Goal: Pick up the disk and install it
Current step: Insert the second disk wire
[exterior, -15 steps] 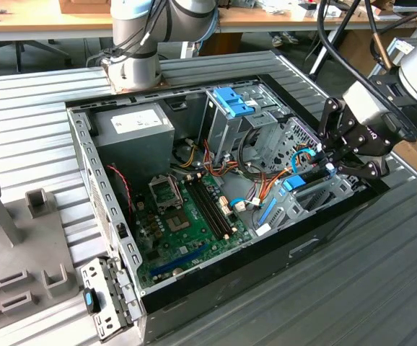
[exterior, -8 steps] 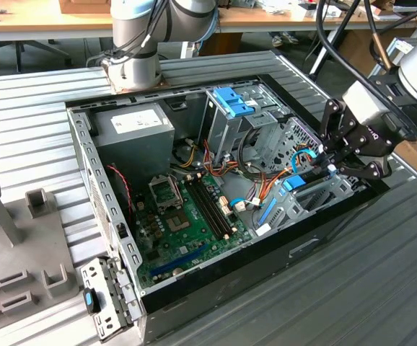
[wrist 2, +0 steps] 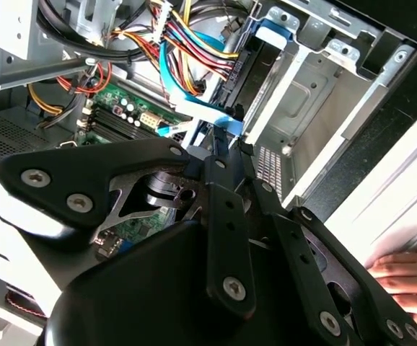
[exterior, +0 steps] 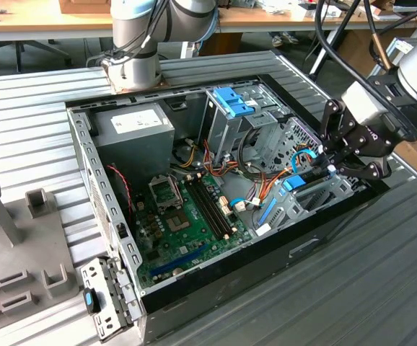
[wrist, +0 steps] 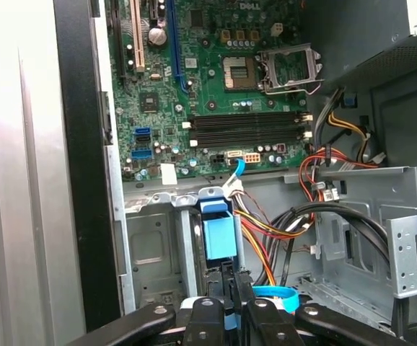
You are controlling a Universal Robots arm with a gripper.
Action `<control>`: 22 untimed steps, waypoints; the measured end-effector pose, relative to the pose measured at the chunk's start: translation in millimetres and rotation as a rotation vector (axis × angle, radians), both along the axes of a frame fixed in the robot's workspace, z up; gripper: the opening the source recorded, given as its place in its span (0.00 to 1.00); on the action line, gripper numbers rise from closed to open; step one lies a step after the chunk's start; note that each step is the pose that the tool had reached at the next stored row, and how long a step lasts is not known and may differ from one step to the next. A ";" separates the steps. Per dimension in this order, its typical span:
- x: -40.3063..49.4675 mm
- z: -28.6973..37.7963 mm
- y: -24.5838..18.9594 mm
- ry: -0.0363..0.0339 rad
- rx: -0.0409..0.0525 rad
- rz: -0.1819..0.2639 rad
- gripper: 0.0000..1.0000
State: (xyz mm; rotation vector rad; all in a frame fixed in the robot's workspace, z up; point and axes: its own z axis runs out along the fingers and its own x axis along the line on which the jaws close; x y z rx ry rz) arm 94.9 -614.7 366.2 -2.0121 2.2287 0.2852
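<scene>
The disk stands on edge in the metal drive bay at the corner of the open computer case on the exterior view's right. Mostly its blue rail shows, in both wrist views. My black gripper reaches down into that bay from the exterior view's right. Its fingers are drawn close together on the near end of the disk's blue edge in both wrist views. The label face of the disk is hidden.
The case holds a green motherboard, a grey power-supply box, a metal cage with a blue latch and bundled cables beside the bay. A grey fixture lies at the exterior view's left. A person's hand rests outside the case.
</scene>
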 end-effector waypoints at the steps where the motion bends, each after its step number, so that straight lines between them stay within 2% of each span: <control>1: -0.1 0.0 0.0 0.0000 0.0050 0.000 0.21; 4: -0.1 -0.2 0.0 0.0001 0.0095 -0.002 0.21; 5: -0.1 -0.5 -0.1 0.0002 0.0139 -0.003 0.21; 7: -0.3 -0.8 0.0 0.0009 0.0364 -0.006 0.21; 13: -0.6 -0.7 0.0 0.0009 0.0371 -0.006 0.20; 15: -0.6 -0.8 0.0 0.0009 0.0371 -0.006 0.10; 20: -0.8 -0.8 0.0 0.0009 0.0371 -0.006 0.10; 21: -0.8 -0.8 0.0 0.0009 0.0371 -0.006 0.11; 22: -0.9 -0.8 0.0 0.0009 0.0372 -0.006 0.17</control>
